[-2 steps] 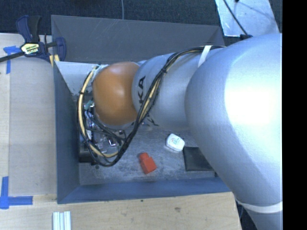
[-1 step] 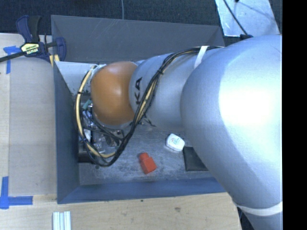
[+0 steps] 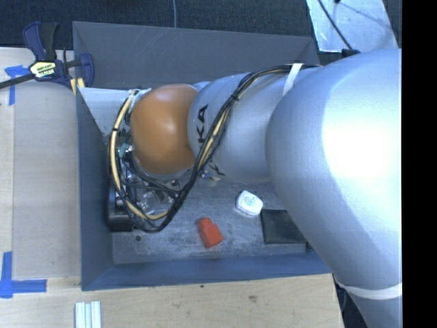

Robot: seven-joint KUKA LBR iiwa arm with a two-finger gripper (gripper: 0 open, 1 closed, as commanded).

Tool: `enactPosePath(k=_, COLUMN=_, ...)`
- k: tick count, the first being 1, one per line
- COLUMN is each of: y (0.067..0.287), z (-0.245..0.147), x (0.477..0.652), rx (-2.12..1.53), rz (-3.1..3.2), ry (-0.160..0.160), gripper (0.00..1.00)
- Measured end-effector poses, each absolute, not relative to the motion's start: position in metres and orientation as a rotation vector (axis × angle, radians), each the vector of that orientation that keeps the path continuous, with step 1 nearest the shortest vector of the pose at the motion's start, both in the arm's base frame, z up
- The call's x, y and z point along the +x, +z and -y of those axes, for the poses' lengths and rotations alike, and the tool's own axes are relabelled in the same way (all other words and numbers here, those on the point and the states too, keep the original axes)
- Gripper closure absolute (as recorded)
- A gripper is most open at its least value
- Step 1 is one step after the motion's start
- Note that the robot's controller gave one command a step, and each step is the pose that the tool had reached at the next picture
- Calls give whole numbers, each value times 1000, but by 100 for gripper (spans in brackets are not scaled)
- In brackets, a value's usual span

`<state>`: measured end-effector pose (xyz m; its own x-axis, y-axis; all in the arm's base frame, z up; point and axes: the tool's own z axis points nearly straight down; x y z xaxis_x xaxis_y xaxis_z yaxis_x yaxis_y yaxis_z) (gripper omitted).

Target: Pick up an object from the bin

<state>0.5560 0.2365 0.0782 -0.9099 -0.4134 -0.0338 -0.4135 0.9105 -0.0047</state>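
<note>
I saw the gripper low at the bin's left wall; I could not tell its opening or load. A red block lay apart to its right.

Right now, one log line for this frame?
gripper: left end of bin | floor: red block, white disc, dark flat square | held: cannot tell

A robotics lab: an industrial arm reaching into a grey metal bin.
</note>
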Motion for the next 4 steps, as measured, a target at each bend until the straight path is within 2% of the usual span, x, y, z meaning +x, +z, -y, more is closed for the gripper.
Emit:
enactPosePath(k=1, y=75, z=-240, x=565, rx=-646, rz=-3057, ry=2, gripper=0)
enactPosePath(k=2, y=80, z=-239, x=569, rx=-650, rz=-3043, ry=0, gripper=100)
enactPosePath(k=3, y=161, z=-211, x=496, rx=-684, rz=-3067, ry=-2, gripper=100)
enactPosePath(k=4, y=93, z=-203, x=526, rx=-734, rz=-3035, ry=5, gripper=100)
